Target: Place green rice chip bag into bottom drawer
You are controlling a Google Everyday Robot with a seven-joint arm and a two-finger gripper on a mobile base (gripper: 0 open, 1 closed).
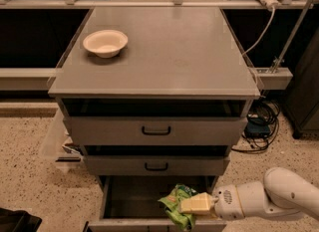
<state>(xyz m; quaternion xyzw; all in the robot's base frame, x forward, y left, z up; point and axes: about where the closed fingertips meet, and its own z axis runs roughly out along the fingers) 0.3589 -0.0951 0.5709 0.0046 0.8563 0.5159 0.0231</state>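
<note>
My tool [185,206] is holding the green rice chip bag [173,200] at the bottom drawer's [132,198] right front.

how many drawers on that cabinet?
3, stacked: top drawer, middle drawer, bottom drawer pulled open, where the gripper holds the green rice chip bag. None seem hidden.

Over bottom drawer [130,199], tool [186,205] gripping bag [175,199] blocks right; left free.

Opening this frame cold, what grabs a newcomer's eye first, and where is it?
The gripper, reaching in from the lower right, holds the green rice chip bag at the front right of the open bottom drawer. A pale bowl sits at the left rear of the cabinet top.
</note>
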